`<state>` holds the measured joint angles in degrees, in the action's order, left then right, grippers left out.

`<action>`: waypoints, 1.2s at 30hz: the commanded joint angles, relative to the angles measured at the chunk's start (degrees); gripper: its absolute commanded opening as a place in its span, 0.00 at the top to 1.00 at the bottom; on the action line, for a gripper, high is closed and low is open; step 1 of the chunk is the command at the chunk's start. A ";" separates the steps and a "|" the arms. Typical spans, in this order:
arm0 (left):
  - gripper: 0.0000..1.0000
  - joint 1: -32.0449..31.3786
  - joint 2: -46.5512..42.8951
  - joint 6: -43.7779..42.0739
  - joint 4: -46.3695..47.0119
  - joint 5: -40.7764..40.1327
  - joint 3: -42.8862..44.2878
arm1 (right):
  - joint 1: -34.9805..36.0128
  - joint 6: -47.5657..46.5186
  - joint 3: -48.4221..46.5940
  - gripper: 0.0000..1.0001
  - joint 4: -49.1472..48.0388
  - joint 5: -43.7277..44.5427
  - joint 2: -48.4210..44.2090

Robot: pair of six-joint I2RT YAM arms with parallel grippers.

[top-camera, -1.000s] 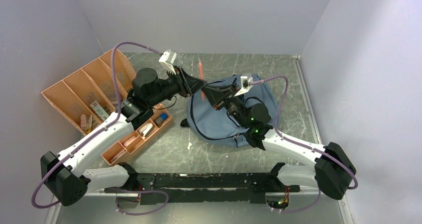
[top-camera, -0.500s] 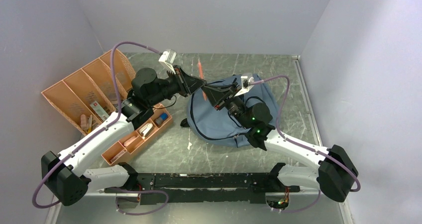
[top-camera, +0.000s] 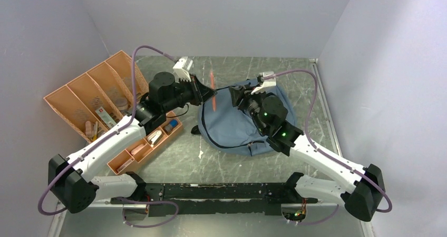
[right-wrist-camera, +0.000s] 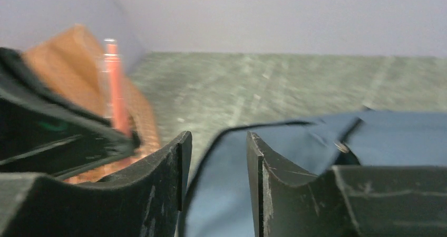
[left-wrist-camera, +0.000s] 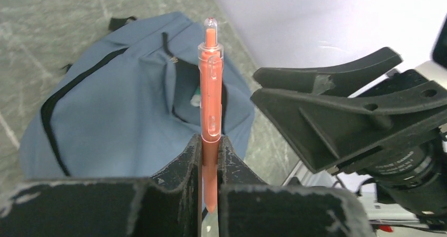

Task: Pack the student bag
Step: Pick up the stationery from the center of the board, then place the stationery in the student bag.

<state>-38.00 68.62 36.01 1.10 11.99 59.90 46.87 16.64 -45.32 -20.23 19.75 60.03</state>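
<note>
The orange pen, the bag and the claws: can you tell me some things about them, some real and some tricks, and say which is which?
1. The left claw grips an orange pen. True.
2. The pen lies inside the bag. False: it is pinched in the left claw, outside the bag.
3. The bag is blue-grey with black zips. True.
4. The right claw holds the pen too. False: it is open and not touching the pen.
5. The tray is green. False: it is orange.
</note>
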 commanded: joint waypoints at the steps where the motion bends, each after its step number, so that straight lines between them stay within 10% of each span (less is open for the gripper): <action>1: 0.95 0.16 1.22 -2.79 -5.98 -5.06 0.98 | -1.83 -0.66 -3.48 0.51 21.48 14.52 0.33; 19: 0.95 0.14 1.55 -1.66 -5.41 -4.35 -1.53 | -14.09 -3.57 -20.29 0.28 47.49 10.54 16.99; 36: 0.95 0.14 4.37 -1.32 -3.57 0.11 -2.08 | -14.46 -5.22 -20.86 0.48 48.91 13.68 22.33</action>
<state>-38.00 72.12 34.52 -4.58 9.15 58.37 32.93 12.03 -64.62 27.81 31.35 82.50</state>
